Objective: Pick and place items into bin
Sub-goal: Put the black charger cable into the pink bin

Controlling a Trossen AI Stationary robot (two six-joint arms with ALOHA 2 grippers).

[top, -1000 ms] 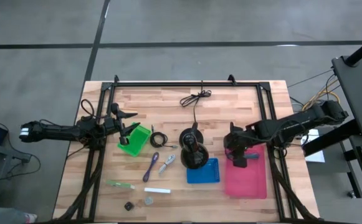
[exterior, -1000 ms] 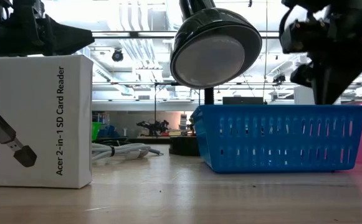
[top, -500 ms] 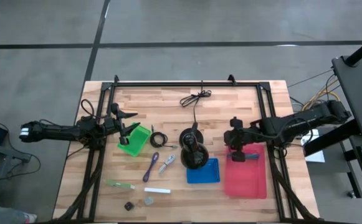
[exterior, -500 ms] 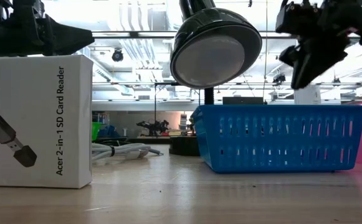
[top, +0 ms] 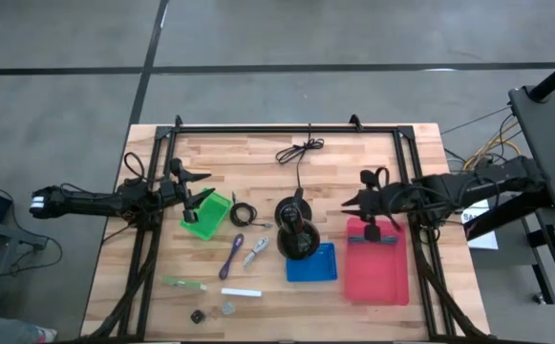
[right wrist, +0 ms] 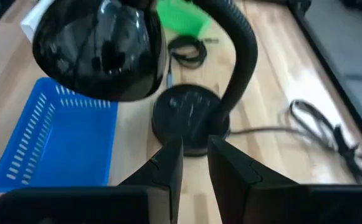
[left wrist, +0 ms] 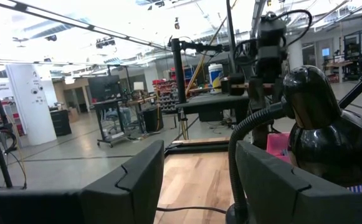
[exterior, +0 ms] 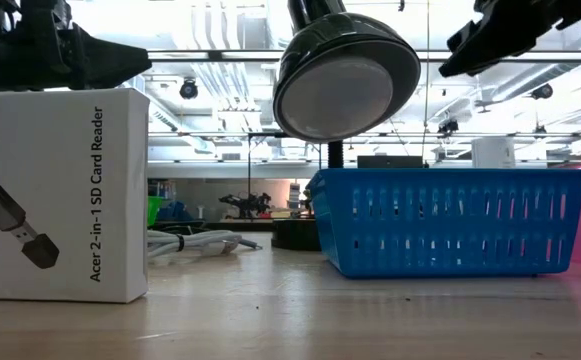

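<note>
Hidden or unclear: in the low view a white box (exterior: 58, 195) fills the left side and blocks the table behind it. A blue basket (exterior: 450, 220) screens the right side, so none of the loose items show there. The right gripper (exterior: 510, 30) is cut off at that picture's top edge. From above, the two cubes (top: 198, 316) near the front edge are too small for me to identify.

Right gripper (top: 368, 203): it hangs over the far rim of the pink bin (top: 377, 277), just right of the lamp (top: 296, 229). In its wrist view the fingers (right wrist: 162, 165) stand a narrow way apart with nothing between them; I see mostly bare table through the gap.

Left gripper (top: 198, 196): it waits at the left, beside the green bin (top: 207, 218). Its fingers (left wrist: 137, 174) are partly open and hold nothing.

Items:
- The teal pen (top: 382, 240) lies inside the pink bin at its far end. Its long axis runs left to right across the bin; I cannot tell which end is the tip.
- The purple tool (top: 232, 255) lies on the table left of the basket, long axis running from near-left to far-right.
- The cable coil (top: 246, 214) sits between the green bin and the lamp.
- The green stick (top: 183, 284) and white stick (top: 242, 292) lie near the front, both roughly left to right.
</note>
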